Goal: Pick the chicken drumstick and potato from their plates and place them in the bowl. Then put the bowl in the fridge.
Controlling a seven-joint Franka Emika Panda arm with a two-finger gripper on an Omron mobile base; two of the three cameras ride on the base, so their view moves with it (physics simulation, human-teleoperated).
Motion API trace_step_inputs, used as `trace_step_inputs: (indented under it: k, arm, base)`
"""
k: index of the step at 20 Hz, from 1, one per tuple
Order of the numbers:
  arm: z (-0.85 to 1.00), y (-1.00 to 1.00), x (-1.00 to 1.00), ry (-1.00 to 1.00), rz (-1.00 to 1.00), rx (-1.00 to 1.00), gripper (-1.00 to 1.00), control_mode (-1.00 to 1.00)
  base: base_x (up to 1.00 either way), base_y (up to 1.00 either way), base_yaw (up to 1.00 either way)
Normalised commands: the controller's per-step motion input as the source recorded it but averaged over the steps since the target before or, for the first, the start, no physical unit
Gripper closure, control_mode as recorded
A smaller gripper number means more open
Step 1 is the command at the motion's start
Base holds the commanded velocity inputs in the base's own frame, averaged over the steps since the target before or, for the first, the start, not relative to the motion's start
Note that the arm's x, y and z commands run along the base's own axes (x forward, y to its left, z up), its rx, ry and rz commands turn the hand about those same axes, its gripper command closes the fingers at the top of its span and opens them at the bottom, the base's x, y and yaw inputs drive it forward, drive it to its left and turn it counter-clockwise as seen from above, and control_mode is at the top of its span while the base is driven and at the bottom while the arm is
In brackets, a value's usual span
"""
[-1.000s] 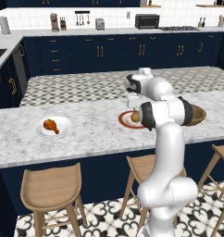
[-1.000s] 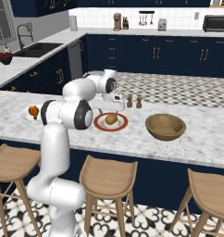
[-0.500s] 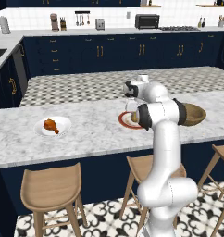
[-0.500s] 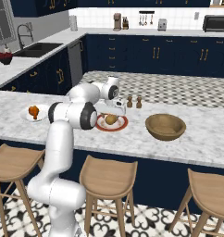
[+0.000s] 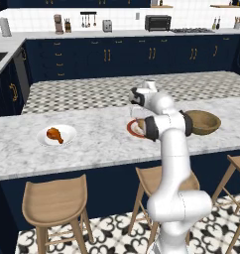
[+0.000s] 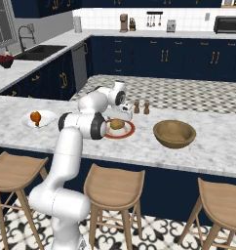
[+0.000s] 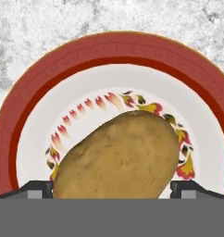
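Jaws spread wide either side of the potato (image 7: 117,157), the gripper (image 7: 112,190) hangs low over the red-rimmed plate (image 7: 44,78) on the marble counter (image 6: 198,151). The wooden bowl (image 6: 174,134) sits nearby; the chicken drumstick (image 5: 54,134) lies on its white plate (image 5: 67,132), well apart.

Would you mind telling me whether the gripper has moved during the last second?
Yes. The gripper has come down toward the red-rimmed plate, and its open fingers now sit on either side of the potato.

Matt, faintly mottled potato (image 7: 117,157) on a glossy ceramic-looking plate (image 7: 49,74); veined marble-look surface (image 7: 44,23); wooden bowl (image 6: 174,134).
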Motion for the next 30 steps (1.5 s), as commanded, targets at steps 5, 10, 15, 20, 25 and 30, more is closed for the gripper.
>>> trace_step_inputs:
  k: [5, 10, 15, 20, 25, 30]
  arm:
    - [-0.26, -0.12, -0.04, 0.0, -0.12, 0.0, -1.0, -1.0]
    - [-0.55, -0.26, -0.3, 0.0, -0.17, 0.0, -1.0, -1.0]
    - [-0.61, 0.0, -0.11, 0.0, -0.15, 0.0, 1.0, -1.0]
    - [-0.81, 0.02, -0.59, -0.02, -0.16, 0.0, 1.0, -1.0]
    - [-0.26, -0.07, -0.85, -0.13, -0.08, 0.0, 1.0, -1.0]
    - [0.56, -0.43, -0.31, -0.18, -0.03, 0.03, 1.0, -1.0]
  base:
    - [0.0, 0.0, 0.0]
    - [0.0, 0.0, 0.0]
    - [0.0, 0.0, 0.0]
    - [0.0, 0.0, 0.0]
    - [0.0, 0.0, 0.0]
    - [0.0, 0.0, 0.0]
